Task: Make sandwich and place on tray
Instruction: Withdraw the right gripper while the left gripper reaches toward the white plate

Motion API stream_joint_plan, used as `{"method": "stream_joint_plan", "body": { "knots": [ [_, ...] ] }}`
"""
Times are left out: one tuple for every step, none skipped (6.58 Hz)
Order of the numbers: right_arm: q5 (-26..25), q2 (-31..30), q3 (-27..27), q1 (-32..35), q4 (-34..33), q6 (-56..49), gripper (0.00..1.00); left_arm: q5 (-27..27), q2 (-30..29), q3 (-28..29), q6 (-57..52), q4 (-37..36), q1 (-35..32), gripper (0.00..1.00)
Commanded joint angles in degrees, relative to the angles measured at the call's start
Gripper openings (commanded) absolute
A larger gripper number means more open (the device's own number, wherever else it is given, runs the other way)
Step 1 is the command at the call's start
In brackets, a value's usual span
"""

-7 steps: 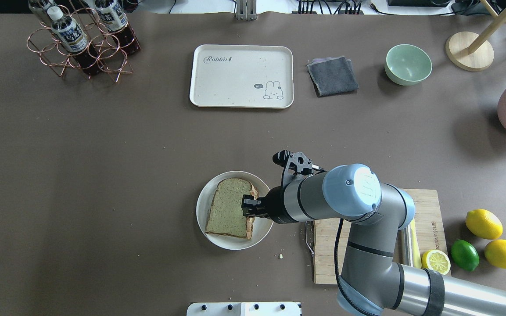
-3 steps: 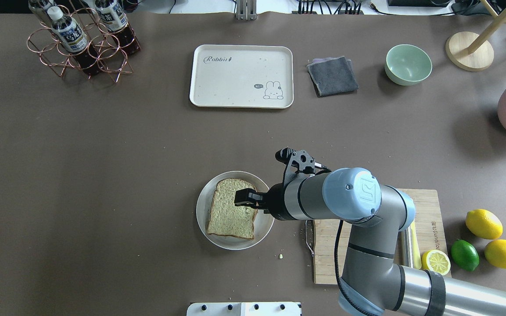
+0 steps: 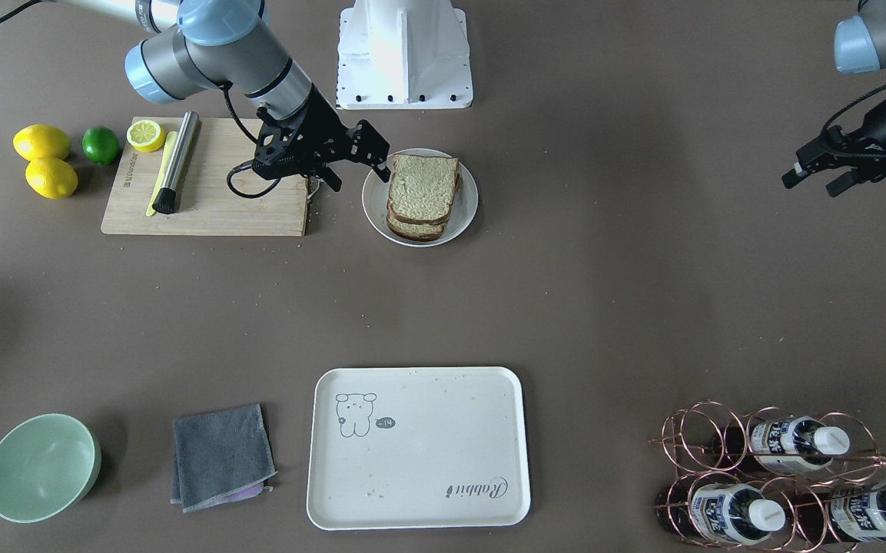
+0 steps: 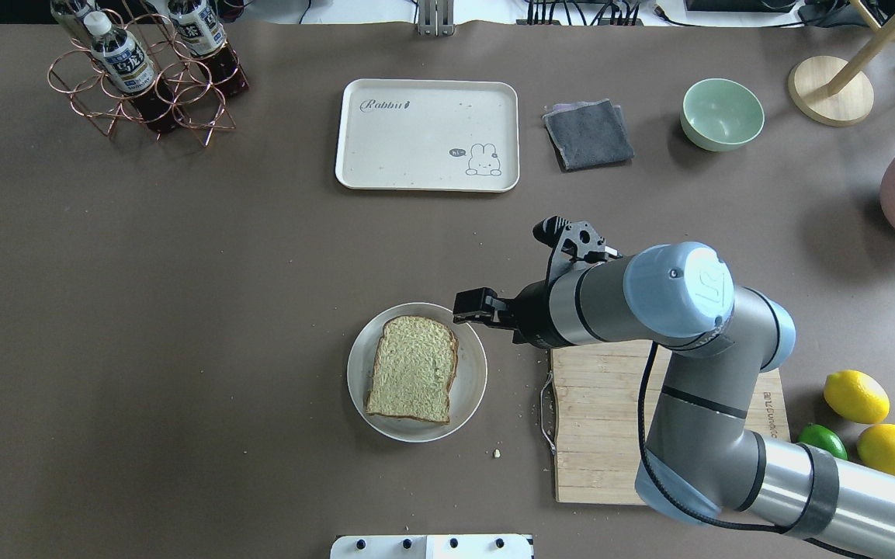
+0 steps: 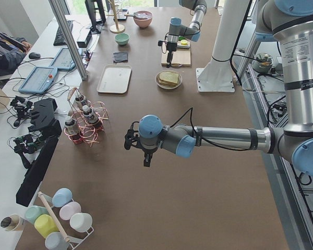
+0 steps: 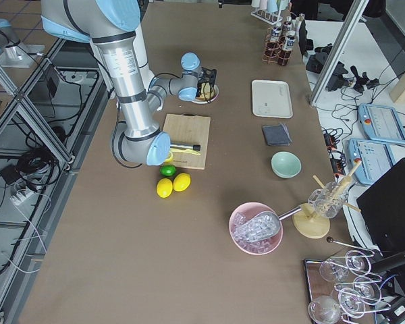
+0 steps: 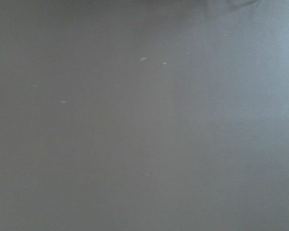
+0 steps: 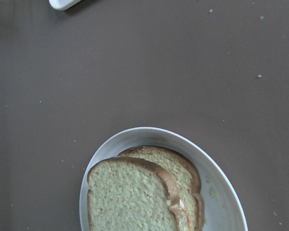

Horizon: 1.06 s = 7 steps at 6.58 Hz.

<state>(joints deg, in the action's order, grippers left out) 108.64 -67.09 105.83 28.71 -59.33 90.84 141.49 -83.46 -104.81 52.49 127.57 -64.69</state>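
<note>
Right end effector hangs open beside your brown-crusted bread sandwich. Its long axis, domed end leading, points toward the cream rectangular tray.

A long brown-topped table stretches past an aluminium frame post and a white side desk.

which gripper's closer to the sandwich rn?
Right. The right gripper hangs open at the rim of the plate, beside the sandwich without touching it. The left gripper is far off to the robot's left, over bare tabletop.
</note>
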Motion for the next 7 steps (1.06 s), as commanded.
{"method": "stream_joint_plan", "body": {
  "knots": [
    [7.27, -1.97, 4.19, 8.61, -8.49, -7.81, 0.99, -8.19, -8.69, -1.54, 16.45, 3.39, 12.60, 0.97],
    [11.64, -5.47, 6.30, 13.43, -10.17, -13.18, 0.99, -12.33, -13.78, -1.28, 24.16, 3.04, 19.62, 0.97],
    [16.82, -10.90, 7.63, 19.48, -10.19, -20.72, 0.99, -15.51, -16.62, -1.10, 24.59, 0.95, 24.04, 0.97],
    [20.35, -15.91, 8.34, 24.33, -10.01, -28.62, 0.99, -19.54, -21.60, -1.01, 24.68, -5.16, 28.18, 0.97],
    [22.82, -18.83, 8.78, 27.60, -9.93, -33.14, 0.99, -23.76, -25.22, -0.84, 24.68, -11.14, 31.26, 0.92],
    [25.11, -22.17, 8.78, 30.76, -9.75, -37.01, 0.99, -27.98, -26.30, 0.12, 24.68, -11.37, 35.38, 0.82],
    [26.61, -25.77, 8.70, 33.58, -9.75, -43.75, 0.99, -31.76, -29.18, 2.83, 24.85, -11.03, 37.95, 0.66]
  ]
}}
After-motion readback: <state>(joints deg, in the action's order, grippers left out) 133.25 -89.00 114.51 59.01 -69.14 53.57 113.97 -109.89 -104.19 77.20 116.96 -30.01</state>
